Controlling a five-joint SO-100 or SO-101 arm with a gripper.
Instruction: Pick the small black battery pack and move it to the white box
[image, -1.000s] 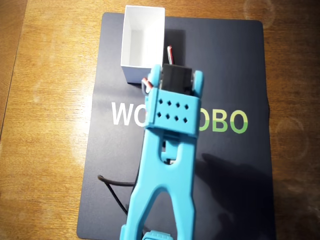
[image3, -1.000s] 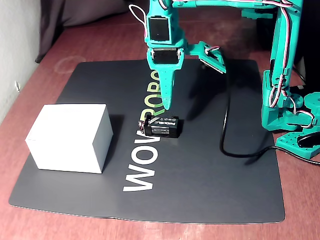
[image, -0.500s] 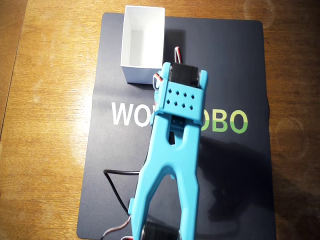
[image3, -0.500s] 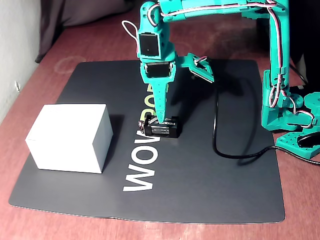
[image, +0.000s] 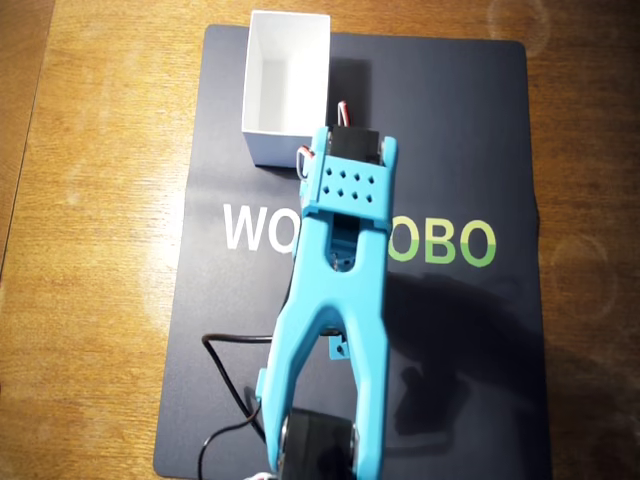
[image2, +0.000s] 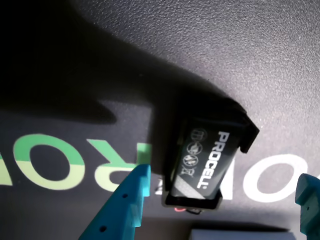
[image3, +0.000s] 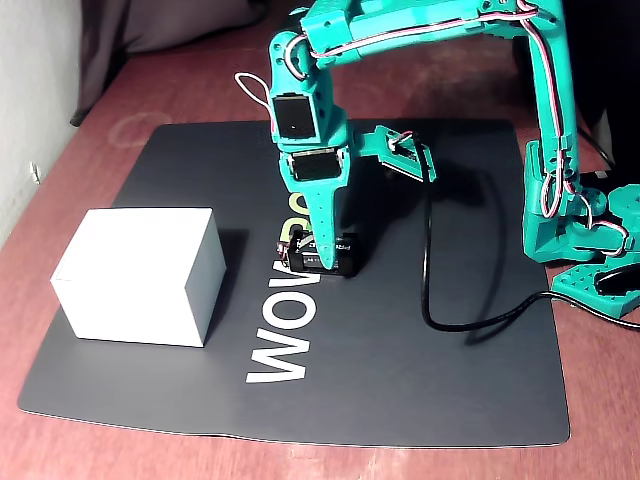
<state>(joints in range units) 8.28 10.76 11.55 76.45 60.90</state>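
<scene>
A wooden table (image: 90, 250) carries a large dark mat (image3: 420, 390) printed with white and green letters. The mat takes up most of the overhead view and lies flat under everything else.

The teal arm (image3: 440, 25) rises from its base at the right edge of the fixed view, arches over the mat and drops down near the middle. In the overhead view the arm (image: 335, 330) runs up from the bottom edge and hides part of the lettering and whatever lies beneath its tip.

The white box (image3: 135, 275) stands on the left part of the mat in the fixed view, well apart from the arm's tip. From overhead the box (image: 288, 85) shows its open top and bare inside.

A black cable (image3: 440, 290) loops across the mat between the arm's base and the gripper.

The battery (image3: 335, 255) lies on the mat beside the white letters, right under the gripper (image3: 322, 250). In the wrist view the battery (image2: 207, 160) sits between the two teal fingers (image2: 127, 200), which are spread wide on either side of it; a gap shows on the right side, and on the left I cannot tell whether the finger touches. A bit of red wire (image2: 186, 210) peeks out at its lower end.
</scene>
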